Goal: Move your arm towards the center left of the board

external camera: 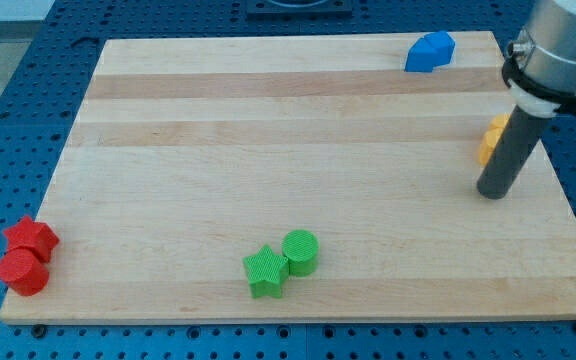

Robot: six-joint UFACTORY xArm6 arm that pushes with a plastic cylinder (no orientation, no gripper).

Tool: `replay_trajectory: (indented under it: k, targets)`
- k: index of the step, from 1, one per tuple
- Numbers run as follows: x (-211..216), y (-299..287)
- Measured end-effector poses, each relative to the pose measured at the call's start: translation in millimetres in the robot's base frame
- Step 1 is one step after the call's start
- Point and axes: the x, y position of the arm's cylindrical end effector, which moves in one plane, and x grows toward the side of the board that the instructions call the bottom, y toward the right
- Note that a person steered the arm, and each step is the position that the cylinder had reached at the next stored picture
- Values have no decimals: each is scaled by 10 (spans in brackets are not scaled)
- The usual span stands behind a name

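My tip (492, 194) rests on the wooden tabletop (268, 150) at about three o'clock, near the view's right edge. This tool is a plain dark rod with nothing to open or close, and it grips nothing. A yellow block (490, 138), partly hidden behind the rod so its shape is unclear, sits just beside the rod at roughly twelve o'clock from my tip. A blue block (429, 52), angular in shape, lies at about one o'clock on the tabletop, near the top edge and well apart from my tip. A green star (265, 271) and a green cylinder (301, 252) touch each other at six o'clock near the bottom edge. A red star (31, 238) and a red cylinder (23, 271) touch at about eight o'clock, at the bottom left corner. The centre left of the tabletop, at nine o'clock, lies well apart from my tip, across the tabletop.
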Motion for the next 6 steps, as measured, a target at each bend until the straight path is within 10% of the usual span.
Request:
replay_trajectory:
  k: [4, 6]
  targets:
    - [-525, -3863]
    - [-56, -3597]
